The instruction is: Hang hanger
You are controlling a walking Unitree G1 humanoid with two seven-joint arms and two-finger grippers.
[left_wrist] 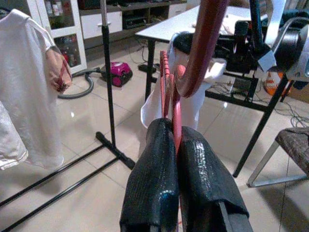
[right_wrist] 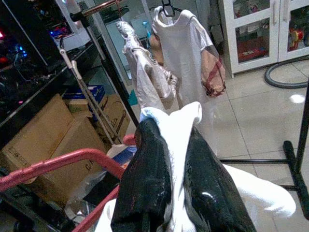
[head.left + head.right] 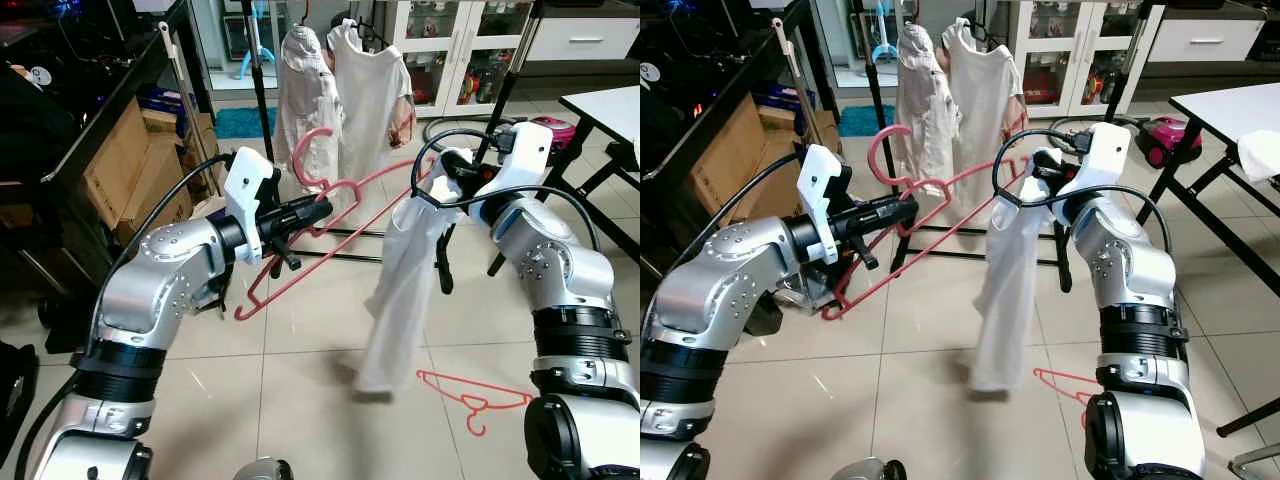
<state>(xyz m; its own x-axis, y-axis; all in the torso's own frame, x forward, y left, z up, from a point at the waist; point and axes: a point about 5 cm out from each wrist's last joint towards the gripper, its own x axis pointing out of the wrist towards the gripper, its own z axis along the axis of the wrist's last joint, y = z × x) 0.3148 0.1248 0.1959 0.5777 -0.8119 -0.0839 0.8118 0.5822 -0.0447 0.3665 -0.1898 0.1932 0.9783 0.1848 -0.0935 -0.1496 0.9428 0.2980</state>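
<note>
The left tool [image 3: 318, 210] is pinched tight on the thin wire of a red hanger [image 3: 300, 240], its two black fingers [image 1: 159, 183] pressed together with the red bar squeezed between them. The hanger is held up in the air in front of the robot, tilted, its hook [image 3: 312, 150] rising toward the clothes rack and its lower corner dipping down toward the floor by the left forearm.

Across from it, the right tool [image 3: 440, 185] is clamped on the top of a white garment [image 3: 405, 290]; the cloth bunches up between its fingers [image 2: 149, 179] and the rest hangs straight down, ending just above the tiled floor [image 3: 300, 400]. The far end of the red hanger reaches the garment's top near that tool.

Behind both, two pale shirts [image 3: 350, 95] hang on a black clothes rack [image 3: 262, 90]. A second red hanger [image 3: 475, 395] lies flat on the tiles near the robot's right side. Cardboard boxes [image 3: 125, 165] sit to the left, a white surface [image 3: 610, 105] on black legs stands to the right, and a pink vacuum cleaner [image 3: 555, 128] rests beyond it.
</note>
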